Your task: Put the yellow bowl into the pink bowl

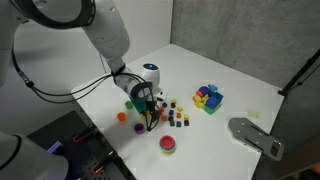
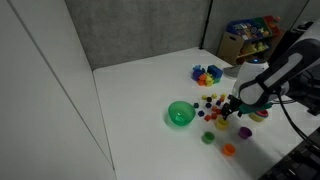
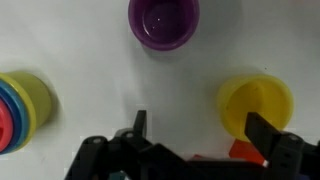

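The gripper (image 3: 200,135) hangs low over the white table (image 1: 240,80) with its two dark fingers (image 3: 138,125) spread wide and nothing pinched between them. In the wrist view the yellow bowl (image 3: 255,103) stands upright and empty, right by one finger, whose tip overlaps the bowl's rim; I cannot tell whether they touch. A purple bowl (image 3: 163,20) sits further out from the fingers, and a stack of coloured cups (image 3: 20,108) lies off to the far side. In an exterior view the pink bowl (image 1: 168,144) stands in a stack of cups near the table's front edge, apart from the gripper, with a scatter of small toy blocks (image 1: 176,116) close by. A green bowl (image 2: 180,114) rests near the arm. The coloured packs on the shelf (image 2: 250,40) are too blurred to read.
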Robot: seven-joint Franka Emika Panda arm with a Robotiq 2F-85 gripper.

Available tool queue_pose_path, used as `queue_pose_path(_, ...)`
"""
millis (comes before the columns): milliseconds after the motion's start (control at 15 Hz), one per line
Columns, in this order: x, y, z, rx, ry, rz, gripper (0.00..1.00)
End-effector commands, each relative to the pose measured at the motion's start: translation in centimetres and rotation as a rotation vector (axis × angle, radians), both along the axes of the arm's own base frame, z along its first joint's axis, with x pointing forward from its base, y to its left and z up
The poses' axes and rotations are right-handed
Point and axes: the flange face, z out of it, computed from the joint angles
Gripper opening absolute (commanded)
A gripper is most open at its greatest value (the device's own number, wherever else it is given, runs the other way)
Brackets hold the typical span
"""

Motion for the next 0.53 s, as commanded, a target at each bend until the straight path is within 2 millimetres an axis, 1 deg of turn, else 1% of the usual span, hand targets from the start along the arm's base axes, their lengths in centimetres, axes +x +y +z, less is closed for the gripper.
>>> queue_pose_path(0,0.2,0.3,-0.6,0.007,0.0,0.02,1.0)
queue_pose_path(467,-0.3,1.3,-1.8,0.003,0.008,0.046,1.0)
